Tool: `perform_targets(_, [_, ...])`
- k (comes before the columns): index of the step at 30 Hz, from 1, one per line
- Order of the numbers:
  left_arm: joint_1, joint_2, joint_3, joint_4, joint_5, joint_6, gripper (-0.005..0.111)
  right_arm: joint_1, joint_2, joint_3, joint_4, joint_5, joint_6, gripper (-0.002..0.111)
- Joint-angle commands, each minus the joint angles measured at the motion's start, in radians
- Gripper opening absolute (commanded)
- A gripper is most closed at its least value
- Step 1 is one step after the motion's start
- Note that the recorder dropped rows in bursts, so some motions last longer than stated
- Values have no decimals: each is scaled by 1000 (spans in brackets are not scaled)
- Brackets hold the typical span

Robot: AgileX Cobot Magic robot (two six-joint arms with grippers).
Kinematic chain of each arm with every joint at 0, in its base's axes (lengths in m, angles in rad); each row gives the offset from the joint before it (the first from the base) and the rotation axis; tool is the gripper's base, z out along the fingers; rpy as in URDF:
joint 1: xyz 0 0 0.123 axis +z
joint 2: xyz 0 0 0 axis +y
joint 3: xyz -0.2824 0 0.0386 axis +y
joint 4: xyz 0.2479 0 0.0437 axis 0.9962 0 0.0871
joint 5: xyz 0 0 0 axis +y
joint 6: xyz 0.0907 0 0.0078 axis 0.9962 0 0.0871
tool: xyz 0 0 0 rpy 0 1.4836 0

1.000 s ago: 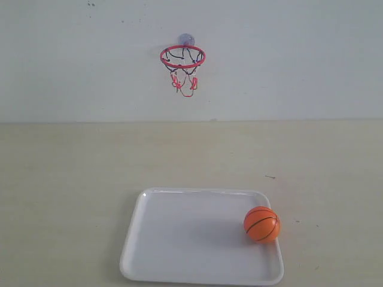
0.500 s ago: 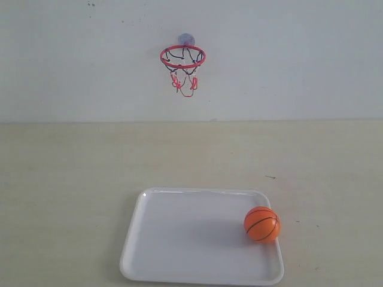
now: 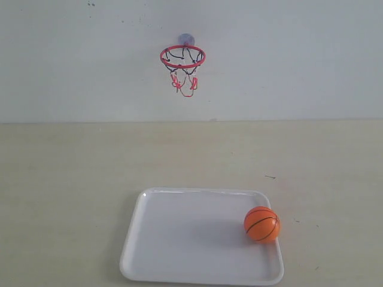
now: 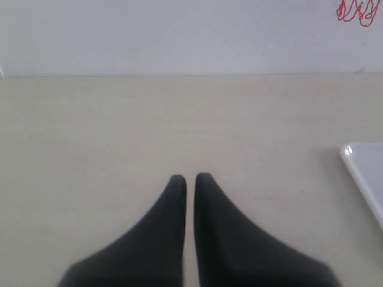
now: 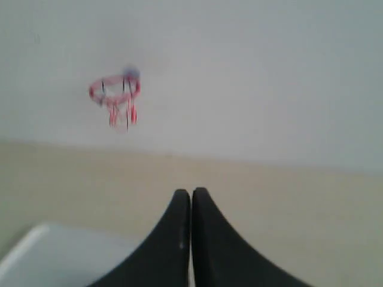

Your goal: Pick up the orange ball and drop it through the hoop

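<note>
The orange ball (image 3: 261,224) with black seams rests at the right edge of the white tray (image 3: 179,239) on the table. The hoop (image 3: 182,57), with red ring, string net and bluish suction cup, sticks to the back wall; it also shows, blurred, in the right wrist view as the hoop (image 5: 115,91), and its net tip (image 4: 356,12) shows in the left wrist view. Neither gripper appears in the exterior view. My left gripper (image 4: 190,177) is shut and empty over bare table. My right gripper (image 5: 191,192) is shut and empty, raised high above the table.
The pale wooden table (image 3: 72,173) runs back to a white wall (image 3: 299,60). A corner of the tray (image 4: 364,170) lies at the edge of the left wrist view. A small dark speck (image 3: 270,177) sits on the table behind the tray.
</note>
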Motion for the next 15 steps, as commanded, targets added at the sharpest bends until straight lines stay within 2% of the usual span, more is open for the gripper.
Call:
perform_targets(1, [-9,-2,3,-9,0,-2,4,2,226,-139,32,351,86,0])
perform_targets(3, [-9,-2,3,-9,0,-2,4,2,307,-178,46,408,113,0])
perform_targets(8, [-9,-2,3,-7,0,-2,4,2,420,-192,88,394,212,0])
perform_targets(13, [-9,-2,3,-7,0,-2,4,2,547,-192,341,429,-118,0])
perform_targets(15, [-9,-2,3,-7,0,-2,4,3,613,-192,437,440,-224,5])
